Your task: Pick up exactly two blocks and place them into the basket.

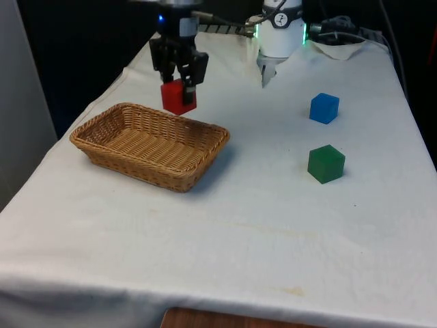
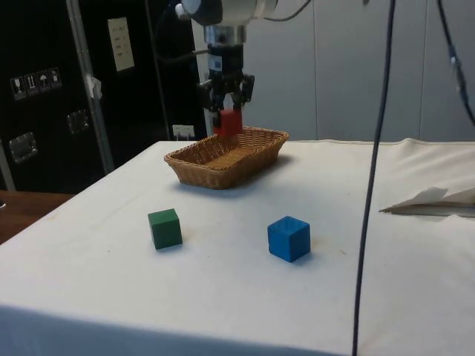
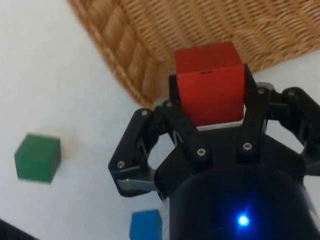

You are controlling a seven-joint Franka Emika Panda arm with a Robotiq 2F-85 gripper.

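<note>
fingers (image 1: 179, 80) clamp red block (image 1: 179, 97) | above basket (image 1: 205, 160) rim

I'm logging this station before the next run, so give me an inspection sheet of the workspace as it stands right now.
Surface: table under a white cloth, a few faint stains near the front edge.
Job's things: wicker basket, no blocks seen inside; red block held in the air at the basket's far rim; blue block and green block resting apart on the cloth, towards the front view's right.
Clutter: crumpled white paper or cloth near the table's far end.
Grippers: claw shut on the red block.
Cables: black cables hanging in the side view.
Surroundings: black curtains, dark cabinets.
</note>
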